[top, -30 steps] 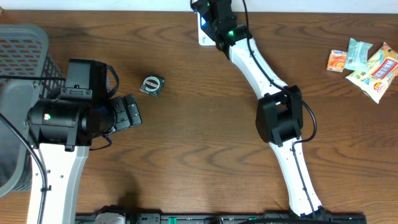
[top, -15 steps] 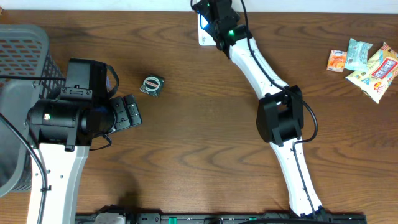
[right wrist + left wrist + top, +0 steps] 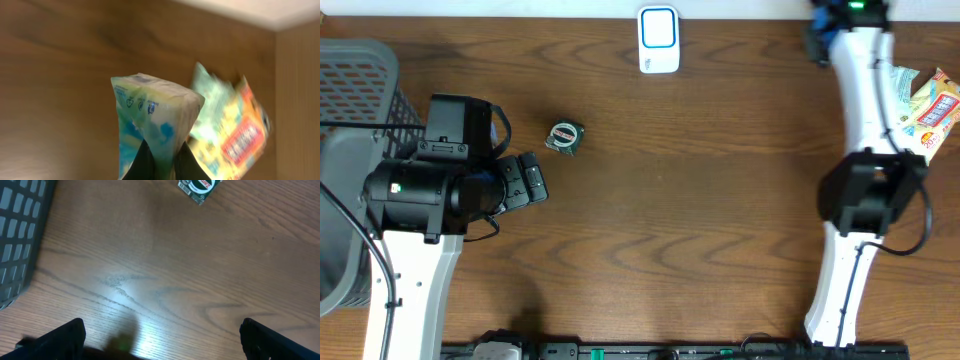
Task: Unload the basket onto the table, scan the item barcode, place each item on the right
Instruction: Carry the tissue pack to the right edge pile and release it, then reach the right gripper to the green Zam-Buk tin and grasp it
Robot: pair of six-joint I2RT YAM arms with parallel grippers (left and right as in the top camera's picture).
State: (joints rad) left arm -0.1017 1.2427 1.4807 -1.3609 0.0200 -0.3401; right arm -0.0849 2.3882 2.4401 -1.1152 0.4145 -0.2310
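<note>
My right gripper (image 3: 161, 150) is shut on a green and blue snack packet (image 3: 155, 115), which sticks up between its dark fingers. In the overhead view that gripper (image 3: 820, 35) is at the back right of the table, beside the pile of snack packets (image 3: 928, 110); the held packet is hidden there. The white and blue scanner (image 3: 658, 40) stands uncovered at the back middle. My left gripper (image 3: 530, 180) is open above bare wood, its fingers (image 3: 65, 337) wide apart. A small square green item (image 3: 563, 137) lies just beyond it, also at the top of the left wrist view (image 3: 199, 186).
A grey slatted basket (image 3: 360, 70) stands at the left edge, close to my left arm, and its wall (image 3: 20, 230) shows in the left wrist view. A yellow and red packet (image 3: 235, 135) lies behind the held one.
My right arm has swung from over the scanner to the back right corner with the packet, uncovering the scanner. The left arm has not moved.
</note>
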